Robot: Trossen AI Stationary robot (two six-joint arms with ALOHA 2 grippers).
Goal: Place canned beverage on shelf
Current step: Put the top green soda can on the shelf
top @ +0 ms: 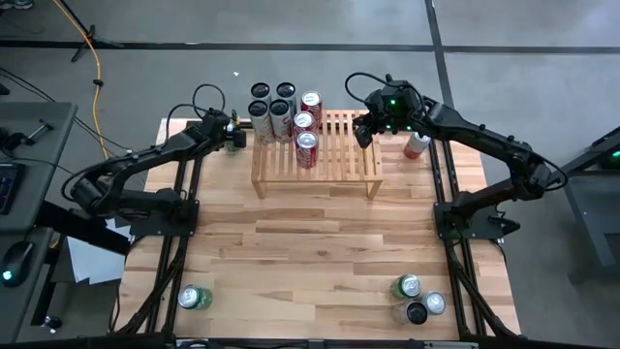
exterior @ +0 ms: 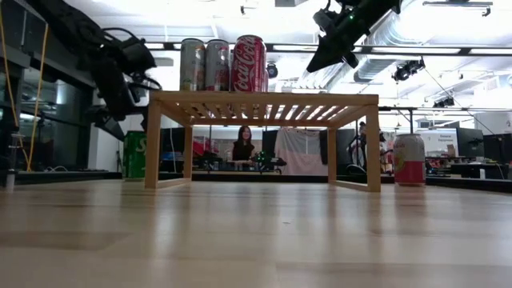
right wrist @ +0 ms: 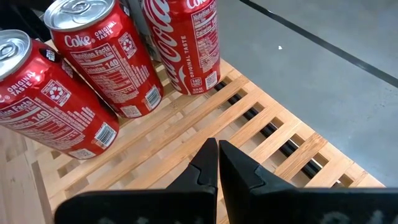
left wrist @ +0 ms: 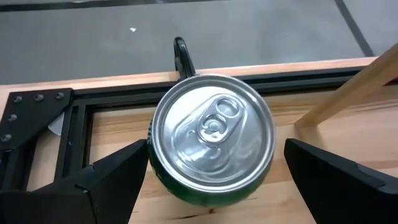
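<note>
The green can stands upright on the table just off the shelf's left end, near the table's far edge. I see its silver top and pull tab from above in the left wrist view, and a strip of its green side past the shelf leg in the low view. My left gripper hangs over it with its fingers spread wide on either side, clear of the can and grasping nothing.

The shelf, a low light-wood rack with a slatted top, sits at the far middle of the table. Three red Coke cans stand in a row on its left part, and four silver-sided cans are grouped at its far left corner. The rest of the slats lie bare.

My right gripper hovers above the shelf's right end, its fingers pressed together and empty over the slats. A pink-and-white can stands on the table just beyond that end of the shelf.

Along the table's near edge, one green can lies at the left, and three more cans cluster at the right.

A seated person is visible in the room behind the table.
</note>
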